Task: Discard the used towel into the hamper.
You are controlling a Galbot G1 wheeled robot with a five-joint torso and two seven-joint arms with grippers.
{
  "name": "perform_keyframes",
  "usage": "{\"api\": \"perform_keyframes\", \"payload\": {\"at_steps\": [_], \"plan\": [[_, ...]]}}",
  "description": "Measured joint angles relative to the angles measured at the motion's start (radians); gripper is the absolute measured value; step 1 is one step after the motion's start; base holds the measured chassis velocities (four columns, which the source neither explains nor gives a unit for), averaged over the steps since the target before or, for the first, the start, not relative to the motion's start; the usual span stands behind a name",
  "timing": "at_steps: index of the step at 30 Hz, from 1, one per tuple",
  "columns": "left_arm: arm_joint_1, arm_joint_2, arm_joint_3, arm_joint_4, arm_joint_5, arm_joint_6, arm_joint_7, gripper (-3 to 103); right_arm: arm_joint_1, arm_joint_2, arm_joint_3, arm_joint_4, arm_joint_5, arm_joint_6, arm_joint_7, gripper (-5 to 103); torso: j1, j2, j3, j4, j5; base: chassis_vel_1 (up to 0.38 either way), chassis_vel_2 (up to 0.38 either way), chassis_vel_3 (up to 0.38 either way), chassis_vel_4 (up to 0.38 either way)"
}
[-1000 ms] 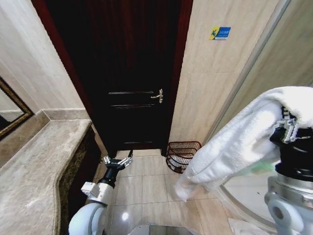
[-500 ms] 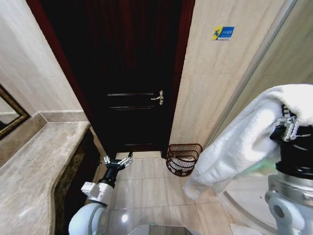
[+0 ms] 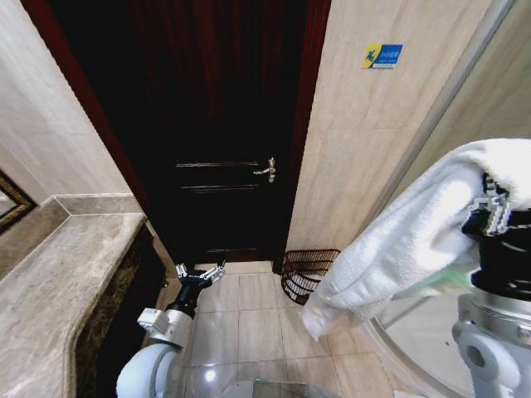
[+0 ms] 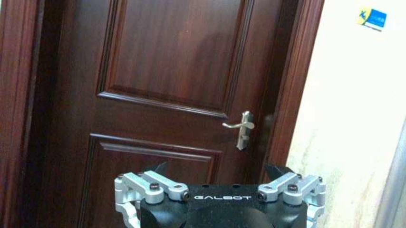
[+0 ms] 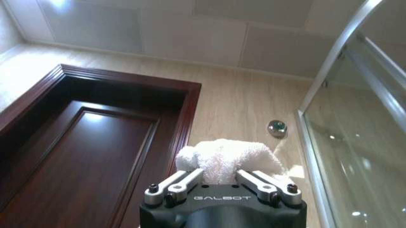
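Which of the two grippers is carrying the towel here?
The right gripper, raised at the robot's right with its jaws shut on the white towel. The left gripper hangs low before the door, jaws open and empty.

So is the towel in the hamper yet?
No. The towel hangs from the right gripper, shut on it; the hamper stands apart by the door.

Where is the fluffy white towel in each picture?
Head view: the fluffy white cloth towel hangs on the right side, draped from the right end effector, partly covering the dark red-brown wire hamper on the floor.
Left wrist view: not in it.
Right wrist view: the towel bunches between the right end effector's fingers, at the lower middle.
Shared landmark: the dark wooden door.
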Motion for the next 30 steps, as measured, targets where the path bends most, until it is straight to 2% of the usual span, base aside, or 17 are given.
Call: {"api": "perform_keyframes", "payload": {"at_steps": [5,11,14,18,30], "plan": [[0.000,0.000,0.000,0.000,0.000,0.000,0.000,100,0.008,-0.016,0.002,0.000,0.005,-0.014,0.007,5,0.000,0.000,0.000,0.0001,0.0001,-0.142,0.132,0.140,-0.134],[0.000,0.000,0.000,0.000,0.000,0.000,0.000,100,0.048,-0.076,0.000,0.000,0.054,-0.033,0.043,5,0.001,0.000,0.000,0.0000,0.0001,-0.125,0.109,0.118,-0.087],[0.000,0.000,0.000,0.000,0.000,0.000,0.000,100,0.118,-0.147,0.010,0.000,0.089,-0.056,0.068,5,0.001,0.000,0.000,0.0002,0.0000,-0.028,0.040,0.043,-0.016],[0.000,0.000,0.000,0.000,0.000,0.000,0.000,100,0.172,-0.189,0.008,-0.001,0.111,-0.059,0.069,5,0.000,0.000,0.000,-0.0001,0.0001,0.000,0.000,0.000,0.000],[0.000,0.000,0.000,0.000,0.000,0.000,0.000,100,0.353,-0.272,-0.036,-0.103,0.136,-0.074,0.074,5,0.000,0.000,0.000,0.0001,0.0000,0.000,0.000,0.000,0.000]]}}
